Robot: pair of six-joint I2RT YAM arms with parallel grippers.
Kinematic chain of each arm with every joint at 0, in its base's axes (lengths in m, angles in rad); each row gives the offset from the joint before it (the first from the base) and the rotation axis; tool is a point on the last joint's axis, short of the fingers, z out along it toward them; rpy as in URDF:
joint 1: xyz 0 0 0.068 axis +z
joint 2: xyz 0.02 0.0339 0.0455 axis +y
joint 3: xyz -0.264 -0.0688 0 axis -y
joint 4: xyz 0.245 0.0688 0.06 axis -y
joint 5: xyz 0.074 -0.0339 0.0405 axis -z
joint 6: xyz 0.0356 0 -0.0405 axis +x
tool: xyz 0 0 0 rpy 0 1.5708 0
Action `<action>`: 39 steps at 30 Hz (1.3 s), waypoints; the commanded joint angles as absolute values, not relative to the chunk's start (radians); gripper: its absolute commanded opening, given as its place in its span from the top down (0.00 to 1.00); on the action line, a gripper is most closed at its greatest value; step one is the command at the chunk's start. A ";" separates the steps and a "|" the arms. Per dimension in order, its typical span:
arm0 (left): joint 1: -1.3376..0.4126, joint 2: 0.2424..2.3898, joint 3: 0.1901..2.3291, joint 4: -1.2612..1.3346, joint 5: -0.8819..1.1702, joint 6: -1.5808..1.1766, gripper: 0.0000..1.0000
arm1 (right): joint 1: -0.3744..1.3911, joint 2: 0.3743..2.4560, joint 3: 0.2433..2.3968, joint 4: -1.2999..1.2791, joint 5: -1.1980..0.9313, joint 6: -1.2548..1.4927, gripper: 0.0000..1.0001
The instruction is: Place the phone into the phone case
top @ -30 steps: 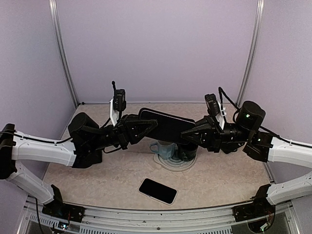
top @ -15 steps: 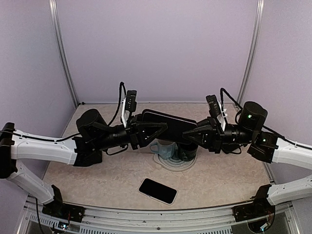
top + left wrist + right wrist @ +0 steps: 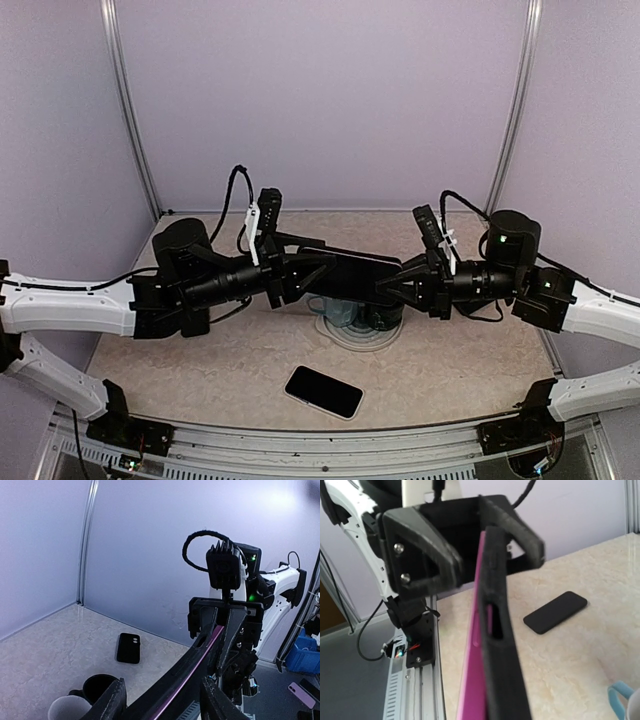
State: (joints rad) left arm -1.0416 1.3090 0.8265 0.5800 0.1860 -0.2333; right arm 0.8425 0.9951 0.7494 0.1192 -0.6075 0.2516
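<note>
Over the middle of the table (image 3: 200,365), top view: phone case (image 3: 355,272) hangs in the air btwn both arms, above the mugs (image 3: 352,310). The right gripper (image 3: 393,283) is clamped on one end, and the left gripper (image 3: 312,262) sits around the other end w/ jaws apart. Another phone (image 3: 323,391) lies flat near the front edge, well apart from the case, untouched. Left wrist view: the case edge runs btwn the spread fingers (image 3: 112,702), no pinch visible; another phone on the table beyond. Right wrist view: case stands on edge, pink phone to the left; own fingers not in shot. Judgement: insertion under way. The phone and case are both lifted and together; only the full press-in is left.
</note>
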 commanded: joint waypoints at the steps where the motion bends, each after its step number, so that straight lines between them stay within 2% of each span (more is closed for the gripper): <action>1: -1.061 1.329 0.855 0.519 0.217 -0.208 0.54 | 0.848 0.995 0.818 0.145 -0.623 0.250 1.00; 3: -1.062 1.341 0.841 0.565 0.286 -0.232 0.63 | 0.848 1.005 0.824 0.146 -0.645 0.246 1.00; 7: -1.063 1.358 0.830 0.638 0.401 -0.277 0.66 | 0.848 1.015 0.841 0.144 -0.664 0.235 1.00; 12: -1.073 1.377 0.828 0.682 0.476 -0.297 0.76 | 0.848 1.015 0.851 0.157 -0.677 0.227 1.00; 17: -1.073 1.399 0.826 0.709 0.537 -0.313 0.68 | 0.848 1.006 0.862 0.146 -0.699 0.202 1.00; 20: -1.073 1.411 0.834 0.703 0.554 -0.310 0.69 | 0.847 1.012 0.884 0.118 -0.698 0.186 1.00; 22: -1.072 1.419 0.838 0.705 0.561 -0.308 0.81 | 0.847 1.019 0.893 0.111 -0.706 0.181 1.00; 23: -1.072 1.424 0.838 0.707 0.561 -0.307 0.96 | 0.847 1.022 0.895 0.114 -0.711 0.181 1.00; 24: -1.072 1.426 0.838 0.710 0.560 -0.308 1.00 | 0.847 1.025 0.898 0.116 -0.716 0.181 1.00; 28: -1.070 1.415 0.809 0.774 0.541 -0.308 1.00 | 0.845 1.037 0.907 0.079 -0.767 0.160 0.99; 29: -1.070 1.407 0.798 0.791 0.536 -0.304 1.00 | 0.845 1.035 0.909 0.063 -0.789 0.148 0.89; 32: -1.070 1.371 0.770 0.849 0.531 -0.303 1.00 | 0.832 1.013 0.880 0.041 -0.860 0.118 0.46; 35: -1.070 1.342 0.749 0.911 0.541 -0.305 1.00 | 0.806 1.008 0.859 0.013 -0.929 0.100 0.21; 36: -1.070 1.339 0.749 0.914 0.548 -0.304 1.00 | 0.797 1.010 0.860 -0.005 -0.936 0.092 0.16; 39: -1.068 1.329 0.749 0.914 0.561 -0.304 1.00 | 0.759 1.015 0.857 -0.050 -0.999 0.073 0.13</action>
State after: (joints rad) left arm -1.0679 1.3846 0.7391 0.7856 0.5419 -0.3092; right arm 0.8024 1.0206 0.8574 -0.0063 -0.8879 0.1131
